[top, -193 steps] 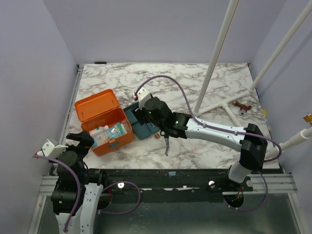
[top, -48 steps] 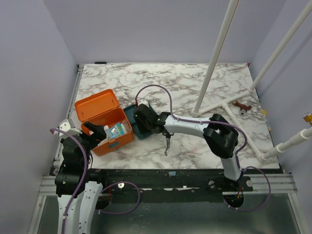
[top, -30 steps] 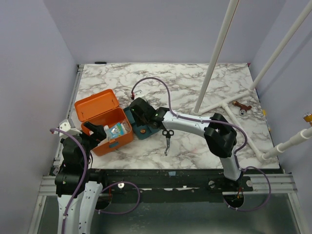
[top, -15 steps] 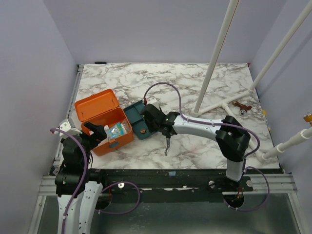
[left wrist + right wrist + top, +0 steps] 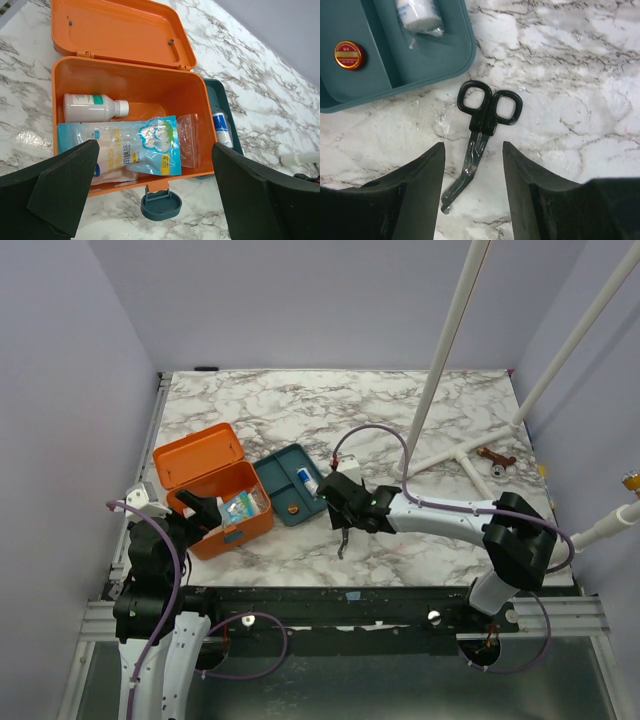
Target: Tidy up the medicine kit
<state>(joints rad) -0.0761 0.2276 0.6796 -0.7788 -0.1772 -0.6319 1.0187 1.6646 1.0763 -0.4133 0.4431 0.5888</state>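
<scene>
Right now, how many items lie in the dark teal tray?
2: a round red tin and a white roll, in neighbouring compartments of the tray. The top view shows nothing else there.

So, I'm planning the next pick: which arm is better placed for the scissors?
Right. The right gripper, open, hovers directly over the scissors; the left gripper is over at the medicine kit.

Pale lilac walls on three sides, grey-veined white marble tabletop, two slanting white poles at right, even light.
</scene>
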